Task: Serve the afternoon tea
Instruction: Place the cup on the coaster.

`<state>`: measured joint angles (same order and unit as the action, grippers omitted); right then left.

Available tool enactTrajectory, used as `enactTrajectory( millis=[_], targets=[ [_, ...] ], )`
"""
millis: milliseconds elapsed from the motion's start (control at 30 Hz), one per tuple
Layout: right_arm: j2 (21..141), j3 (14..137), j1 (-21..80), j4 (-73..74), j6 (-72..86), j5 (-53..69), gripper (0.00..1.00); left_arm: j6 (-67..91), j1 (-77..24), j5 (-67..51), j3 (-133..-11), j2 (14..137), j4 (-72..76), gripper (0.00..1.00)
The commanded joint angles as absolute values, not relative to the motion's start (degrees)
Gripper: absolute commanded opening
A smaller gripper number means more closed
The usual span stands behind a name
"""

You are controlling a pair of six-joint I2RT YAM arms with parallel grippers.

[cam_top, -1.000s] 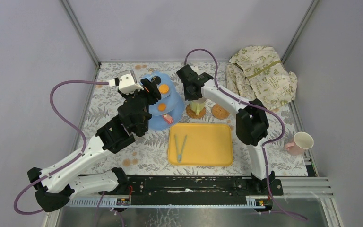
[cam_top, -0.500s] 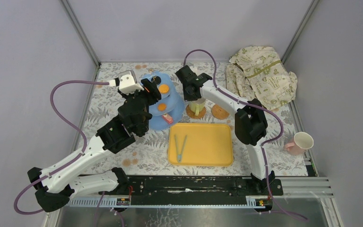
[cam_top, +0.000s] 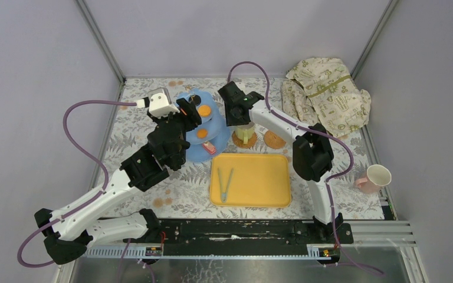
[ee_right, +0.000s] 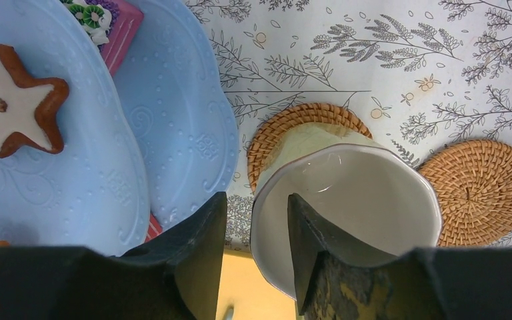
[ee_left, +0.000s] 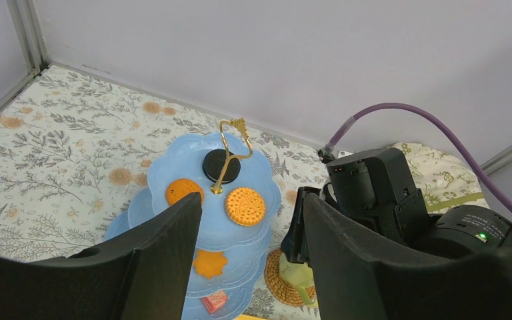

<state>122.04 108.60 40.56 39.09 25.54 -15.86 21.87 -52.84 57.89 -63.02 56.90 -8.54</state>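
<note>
Right gripper (ee_right: 257, 213): down at the pale green cup (ee_right: 353, 200), jaws spread astride the rim, one finger inside the bowl and the other outside, a sliver of gap between outer finger and cup wall, so no pinch

Pale green cup: stands upright on a round woven coaster (ee_right: 293, 127), just beside the light-blue three-tier stand (ee_right: 173, 120); second coaster (ee_right: 483, 190) uncovered, just to the right

Left gripper (ee_left: 250, 220): hangs just short of the stand, higher than its top tier, jaws wide apart, grips nothing

On the top tier, around the gold handle (ee_left: 230, 143): a black round biscuit (ee_left: 210, 167), an orange round biscuit (ee_left: 183, 191) and a second orange one (ee_left: 245, 205). Lower down, a star biscuit (ee_right: 15, 100) with white icing and a pink pastry (ee_right: 117, 30)

Yellow tray (cam_top: 271, 177) with tongs (cam_top: 225, 184) on the near side of cup and stand. Pink cup (cam_top: 376, 177) off at the right edge of the table, well apart from both coasters; upright or tipped, cannot tell. Cream cloth (cam_top: 327, 94) bunched in the far right corner
</note>
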Motion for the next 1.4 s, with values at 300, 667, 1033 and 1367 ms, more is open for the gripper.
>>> enactTrajectory(
  millis=[300, 667, 1033, 1367],
  targets=[
    [113.5, 109.2, 41.4, 36.7, 24.8, -16.0, 0.49, 19.9, -53.0, 60.2, -63.8, 57.9, -4.4, 0.68],
    [101.7, 102.6, 41.4, 35.6, 26.7, -23.1, 0.59, 16.7, -53.0, 57.8, -65.2, 59.0, -2.6, 0.73],
    [72.0, 72.9, 31.1, 39.2, 43.0, -46.6, 0.7, 19.2, -53.0, 44.4, -64.4, 59.2, -1.6, 0.73],
    [59.1, 62.6, 18.4, 52.6, 55.5, -56.5, 0.63, 20.8, -53.0, 37.2, -65.5, 62.0, -1.4, 0.73]
  ],
)
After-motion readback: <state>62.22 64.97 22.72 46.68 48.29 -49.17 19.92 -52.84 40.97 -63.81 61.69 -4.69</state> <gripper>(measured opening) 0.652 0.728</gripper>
